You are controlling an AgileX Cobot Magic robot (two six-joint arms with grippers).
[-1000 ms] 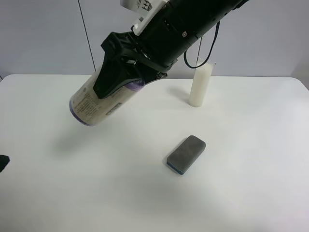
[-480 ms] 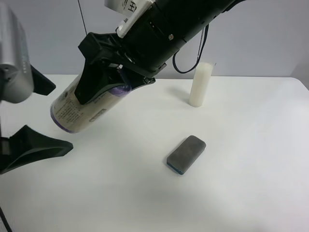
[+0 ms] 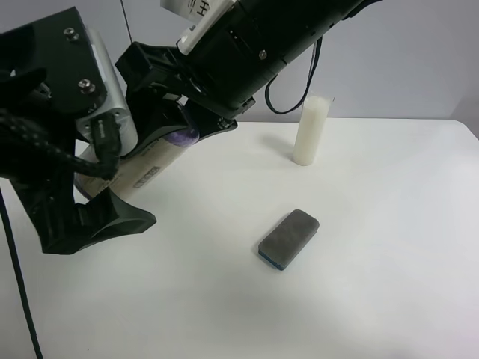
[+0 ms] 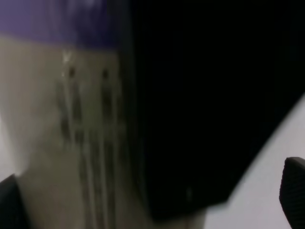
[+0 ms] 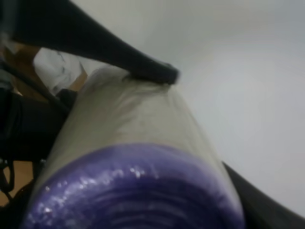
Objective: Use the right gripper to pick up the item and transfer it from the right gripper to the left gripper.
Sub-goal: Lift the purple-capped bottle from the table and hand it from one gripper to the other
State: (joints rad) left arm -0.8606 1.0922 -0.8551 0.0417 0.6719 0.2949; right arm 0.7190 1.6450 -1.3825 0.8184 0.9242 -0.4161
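The item (image 3: 152, 161), a cream-labelled roll with purple ends, hangs tilted above the table in the exterior high view. My right gripper (image 3: 176, 120), on the white-tagged black arm, is shut on its upper part. In the right wrist view the item (image 5: 133, 157) fills the frame with a black finger (image 5: 128, 59) pressed on it. My left gripper (image 3: 112, 191), flat-plated with a grey cylinder, is open around the roll's lower end. In the left wrist view the item (image 4: 71, 133) lies between its fingertips (image 4: 294, 191), beside a dark mass that I take for a right gripper finger (image 4: 205, 95).
A tall white candle (image 3: 310, 131) stands at the back of the white table (image 3: 389, 284). A flat dark-grey block (image 3: 289, 238) lies near the middle. A black cable (image 3: 15, 284) hangs from the left arm at the exterior high view's left edge.
The left gripper has come in from the exterior high view's left and moved around the roll's lower end. The right arm has carried the roll a little further toward that side.
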